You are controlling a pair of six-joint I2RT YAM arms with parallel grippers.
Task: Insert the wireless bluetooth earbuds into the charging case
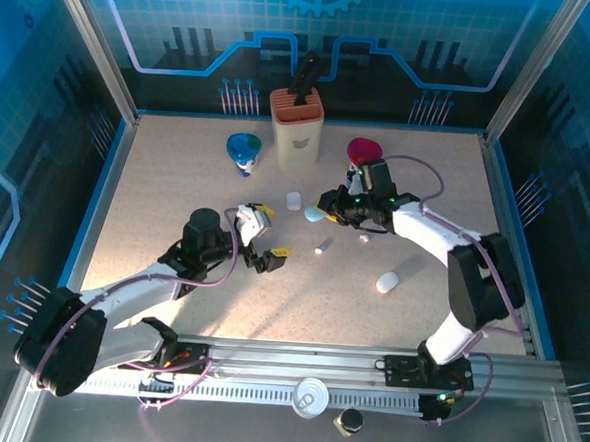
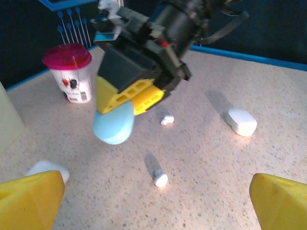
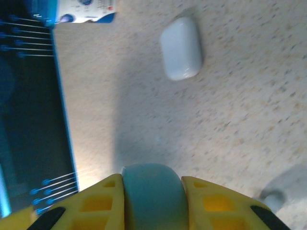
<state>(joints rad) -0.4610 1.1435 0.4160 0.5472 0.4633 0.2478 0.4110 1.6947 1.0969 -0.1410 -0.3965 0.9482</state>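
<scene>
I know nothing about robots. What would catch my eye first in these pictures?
The right end effector hangs over mid-table, clamped on a pale blue case. Near it two tiny white earbuds lie loose on the speckled table, a white case close by. At the back a pink-lidded cup and a blue-lidded cup flank a tan block.

Pale-blue case (image 2: 113, 127), yellow gripper fingers (image 2: 146, 98), white earbuds (image 2: 160, 178), magenta-lidded white cup (image 2: 72, 76) — beige speckled tabletop (image 2: 201, 158)

Top overhead, wrists close, sharing blue case (image 2: 113, 128)
</scene>
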